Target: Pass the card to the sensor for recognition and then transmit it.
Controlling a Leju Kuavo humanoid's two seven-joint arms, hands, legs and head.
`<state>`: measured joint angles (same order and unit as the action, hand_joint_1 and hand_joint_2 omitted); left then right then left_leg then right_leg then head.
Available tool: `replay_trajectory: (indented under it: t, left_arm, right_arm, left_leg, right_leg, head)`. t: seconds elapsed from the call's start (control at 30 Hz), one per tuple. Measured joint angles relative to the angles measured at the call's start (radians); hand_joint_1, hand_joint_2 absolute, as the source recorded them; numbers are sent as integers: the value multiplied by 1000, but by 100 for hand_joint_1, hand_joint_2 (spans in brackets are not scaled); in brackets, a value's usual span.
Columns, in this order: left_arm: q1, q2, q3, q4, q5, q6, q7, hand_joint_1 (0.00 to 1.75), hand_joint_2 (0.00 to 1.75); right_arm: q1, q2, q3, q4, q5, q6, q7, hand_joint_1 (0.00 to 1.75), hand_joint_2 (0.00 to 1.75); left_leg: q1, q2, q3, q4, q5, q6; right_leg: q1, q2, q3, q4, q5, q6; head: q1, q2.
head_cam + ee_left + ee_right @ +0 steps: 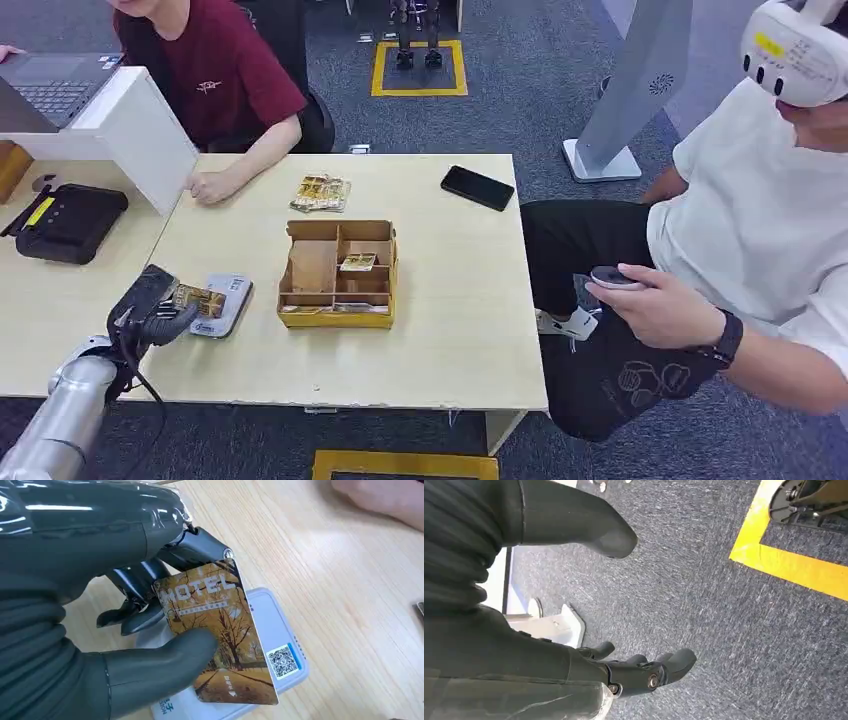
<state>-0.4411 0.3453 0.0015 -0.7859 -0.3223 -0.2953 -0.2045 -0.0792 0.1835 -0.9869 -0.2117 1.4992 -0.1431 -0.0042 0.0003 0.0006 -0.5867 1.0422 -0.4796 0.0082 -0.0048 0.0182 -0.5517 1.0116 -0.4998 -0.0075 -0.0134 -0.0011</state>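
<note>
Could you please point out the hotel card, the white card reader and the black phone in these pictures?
hotel card [220, 630], left wrist view, middle of its printed face.
white card reader [280, 630], left wrist view, bare top beside the card.
black phone [477, 187], head view, screen centre.

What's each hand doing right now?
Left hand: holding the card over the white sensor.
Right hand: open, holding nothing, hanging over the carpet.

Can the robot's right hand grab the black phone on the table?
Probably not right now. The right hand hangs low over the carpet, while the phone lies on the table's far side.
</note>
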Motion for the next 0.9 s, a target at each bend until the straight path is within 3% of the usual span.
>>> replay_trajectory:
  t: [0.37, 0.63, 0.73, 0.9]
  left_arm:
    - [41, 29, -21, -56, 23, -16, 2, 175, 175]
    - [44, 16, -53, -68, 1, 71, 46, 175, 175]
    - [43, 4, -67, -68, -47, 130, 67, 175, 175]
    - [15, -64, -118, -59, -234, 329, 170, 175, 175]
  right_arm:
    - [0, 0, 0, 0, 0, 0, 3, 0, 175]
    - [-1, 0, 0, 0, 5, -1, 1, 0, 175]
    - [-1, 0, 0, 0, 6, 1, 4, 0, 175]
    - [-2, 2, 0, 0, 6, 0, 9, 0, 175]
  left_leg:
    - [0, 0, 0, 0, 0, 0]
    - [0, 0, 0, 0, 0, 0]
    - [0, 0, 0, 0, 0, 0]
    - [0, -4, 0, 0, 0, 0]
  right_leg:
    - [0, 0, 0, 0, 0, 0]
    - [0, 0, 0, 0, 0, 0]
    - [0, -1, 0, 0, 0, 0]
    - [0, -4, 1, 0, 0, 0]
  head:
    - [0, 0]
    - [0, 0]
    - [0, 0]
    - [0, 0]
